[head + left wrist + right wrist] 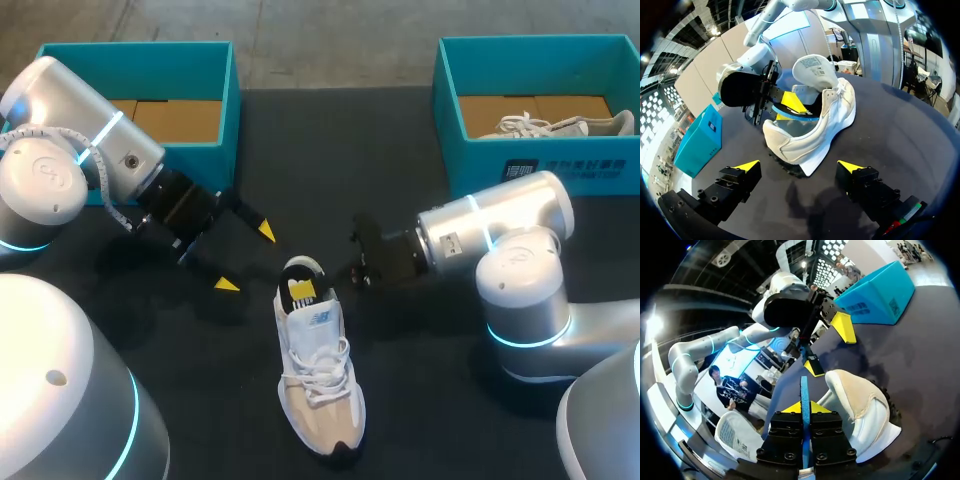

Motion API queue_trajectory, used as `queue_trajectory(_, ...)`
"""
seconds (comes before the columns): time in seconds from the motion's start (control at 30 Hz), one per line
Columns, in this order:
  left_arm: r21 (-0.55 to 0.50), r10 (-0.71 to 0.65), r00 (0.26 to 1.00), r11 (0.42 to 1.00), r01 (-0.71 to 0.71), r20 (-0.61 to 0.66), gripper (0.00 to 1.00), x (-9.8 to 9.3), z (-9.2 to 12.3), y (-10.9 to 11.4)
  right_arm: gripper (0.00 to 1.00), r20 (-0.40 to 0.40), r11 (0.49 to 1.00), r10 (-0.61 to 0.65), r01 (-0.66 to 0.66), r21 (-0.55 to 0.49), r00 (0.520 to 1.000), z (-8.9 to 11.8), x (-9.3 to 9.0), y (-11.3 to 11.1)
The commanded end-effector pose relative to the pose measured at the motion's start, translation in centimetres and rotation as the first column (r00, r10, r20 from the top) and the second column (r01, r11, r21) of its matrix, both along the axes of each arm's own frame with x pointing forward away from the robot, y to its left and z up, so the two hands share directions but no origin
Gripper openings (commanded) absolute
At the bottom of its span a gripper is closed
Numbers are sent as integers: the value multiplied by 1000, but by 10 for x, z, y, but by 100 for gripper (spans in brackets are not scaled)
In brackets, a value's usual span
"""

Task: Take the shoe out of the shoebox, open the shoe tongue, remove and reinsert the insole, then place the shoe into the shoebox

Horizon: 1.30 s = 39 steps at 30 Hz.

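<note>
A white and beige sneaker stands on its dark, lugged sole at lower centre of a matte black table. Its long axis runs nearly straight up and down the frame, heel toward the top, rounded toe toward the lower edge and a shade to the right. The upper is mesh with smooth panels, and white laces criss-cross over the instep. In the left wrist view the padded tongue stands lifted, its printed label facing out. The right gripper reaches in from the right of the head view to the shoe's mouth, jaws pressed together on a thin blue insole. The insole shows edge-on as a narrow strip in the right wrist view. The left gripper, left of centre, hangs near the heel but apart from it, jaws spread wide. In its own wrist view the heel lies just ahead of the yellow tips. A teal cardboard shoebox with a brown floor sits at upper left. A second shoebox at upper right holds another pale sneaker. Both stand along the table's far edge, well apart from the shoe, with bare black surface between them and around the toe
</note>
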<state>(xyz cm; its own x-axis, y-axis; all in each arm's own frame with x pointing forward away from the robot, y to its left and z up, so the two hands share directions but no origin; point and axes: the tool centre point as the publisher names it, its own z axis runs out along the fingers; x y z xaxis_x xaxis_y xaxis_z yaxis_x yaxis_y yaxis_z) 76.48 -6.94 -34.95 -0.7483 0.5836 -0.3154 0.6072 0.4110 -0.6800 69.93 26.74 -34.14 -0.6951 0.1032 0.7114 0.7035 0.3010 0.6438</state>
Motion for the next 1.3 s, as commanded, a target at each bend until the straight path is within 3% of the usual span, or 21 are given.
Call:
queue_trajectory(0.03,1,-1,1000,1000,1,1,100,0,-1,0,0,-7,1000,3,-3,-9,1000,-3,-4,1)
queue_trajectory(0.23,1,-1,1000,1000,1,1,100,0,-1,0,0,-20,1000,9,-9,-15,1000,-4,-6,0)
queue_trajectory(0.27,1,-1,1000,1000,1,1,100,0,-1,0,4,-17,1000,7,-7,-13,1000,-3,-5,0)
queue_trajectory(0.33,1,-1,1000,1000,1,1,100,0,-1,0,47,-4,1000,-1,1,-10,1000,0,-3,0)
queue_trajectory(0.4,1,-1,1000,1000,1,1,100,0,-1,0,70,12,1000,-8,8,-7,1000,4,-1,0)
queue_trajectory(0.5,1,-1,1000,1000,1,1,100,0,-1,0,75,31,1000,-14,14,-3,999,8,2,1)
queue_trajectory(0.57,1,-1,1000,1000,1,1,100,0,-1,0,70,42,1000,-17,17,-1,999,10,4,0)
queue_trajectory(0.67,1,-1,1000,1000,1,1,100,0,-1,0,49,48,1000,-16,16,-1,999,11,6,1)
queue_trajectory(0.83,1,-1,1000,1000,1,1,100,0,-1,0,35,56,1000,-18,19,-1,998,12,9,1)
queue_trajectory(0.93,1,-1,1000,1000,1,1,100,0,-1,0,13,62,1000,-20,20,1,998,13,9,1)
queue_trajectory(1.0,1,-1,1000,1000,1,1,100,0,-1,0,10,64,1000,-20,20,1,998,13,9,2)
queue_trajectory(1.03,1,-1,1000,1000,1,1,100,0,-1,0,2,64,1000,-21,21,2,998,13,9,2)
queue_trajectory(1.3,1,-1,1000,1000,1,1,100,0,-1,0,0,50,1000,-28,28,-3,998,8,5,2)
